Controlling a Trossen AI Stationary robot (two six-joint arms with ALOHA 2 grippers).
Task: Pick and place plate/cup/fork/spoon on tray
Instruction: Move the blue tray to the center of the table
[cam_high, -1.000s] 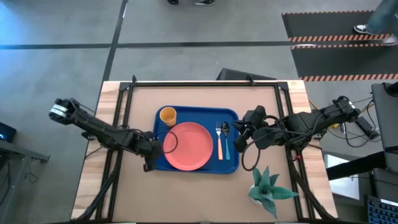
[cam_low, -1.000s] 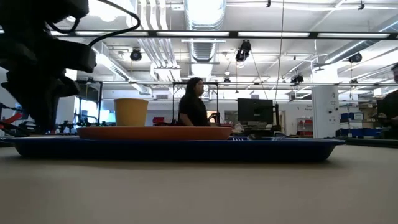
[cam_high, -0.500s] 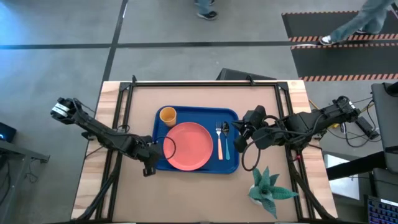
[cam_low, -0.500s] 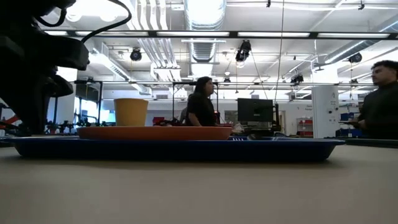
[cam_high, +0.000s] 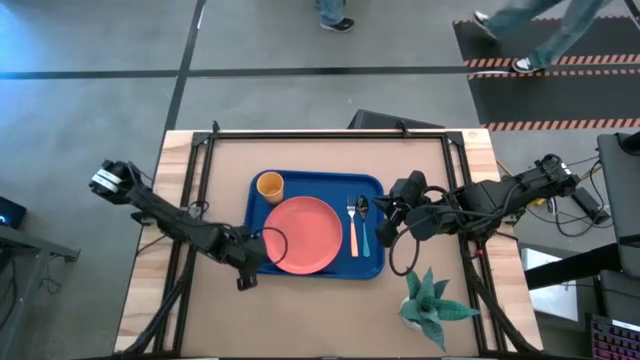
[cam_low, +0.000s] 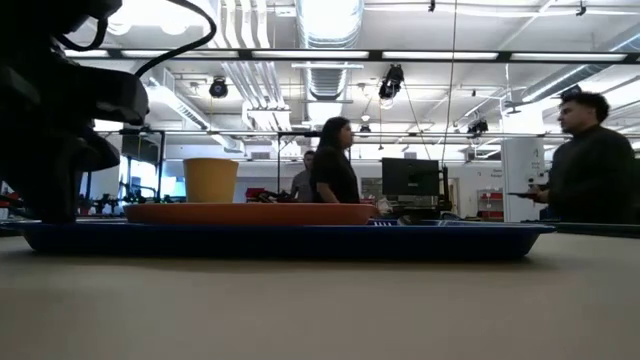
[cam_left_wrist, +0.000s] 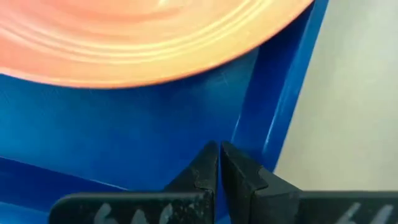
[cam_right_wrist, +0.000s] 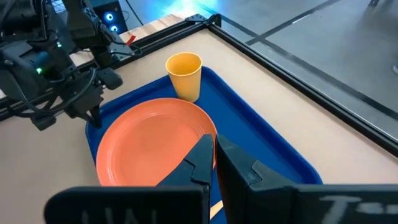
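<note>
Left arm: stretched in from the left edge, wrist bent low | left gripper (cam_high: 250, 262): fingers (cam_left_wrist: 205, 168) pressed together, tips angled downward | right arm: reached in from the right side, elbow folded | right gripper (cam_high: 383, 212): fingers (cam_right_wrist: 202, 158) closed, held raised

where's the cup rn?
In the high view the cup stands upright in the tray's far-left corner, just beyond the plate, on the side away from the fork and spoon.
</note>
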